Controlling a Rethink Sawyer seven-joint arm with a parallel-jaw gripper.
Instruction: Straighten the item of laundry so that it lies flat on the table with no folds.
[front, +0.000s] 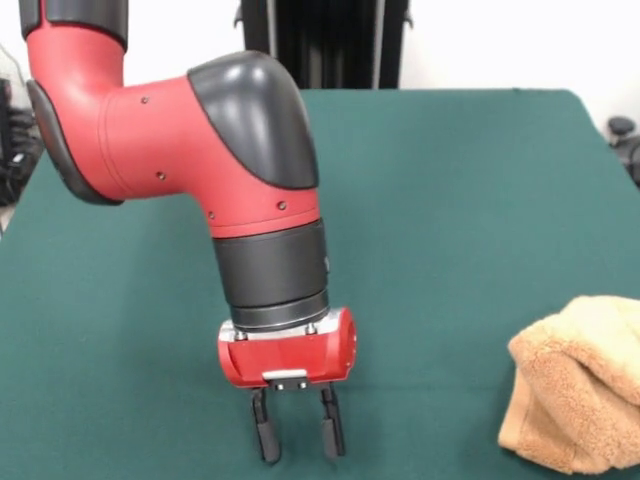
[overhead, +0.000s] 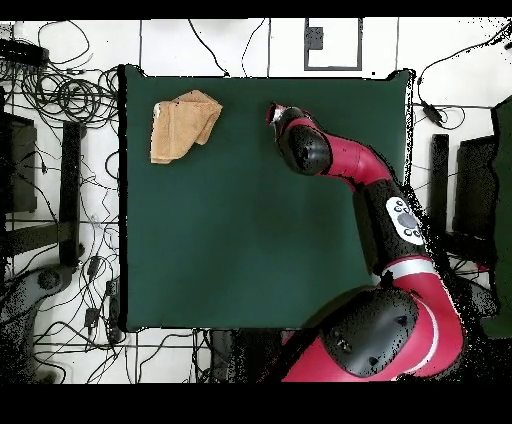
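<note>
The tan-orange towel (front: 580, 380) lies folded and bunched at the right edge of the front view, near the table's front. In the overhead view it (overhead: 183, 124) sits in the table's upper left corner. My gripper (front: 297, 428) hangs over the dark green table (front: 450, 200), well to the left of the towel and apart from it. Its two black fingers (front: 265, 430) point down with a gap between them and hold nothing. In the overhead view the gripper (overhead: 274, 113) shows only partly past the wrist.
The red and black arm (overhead: 350, 175) reaches across the table's right side in the overhead view. Cables (overhead: 70, 95) and equipment lie on the floor around the table.
</note>
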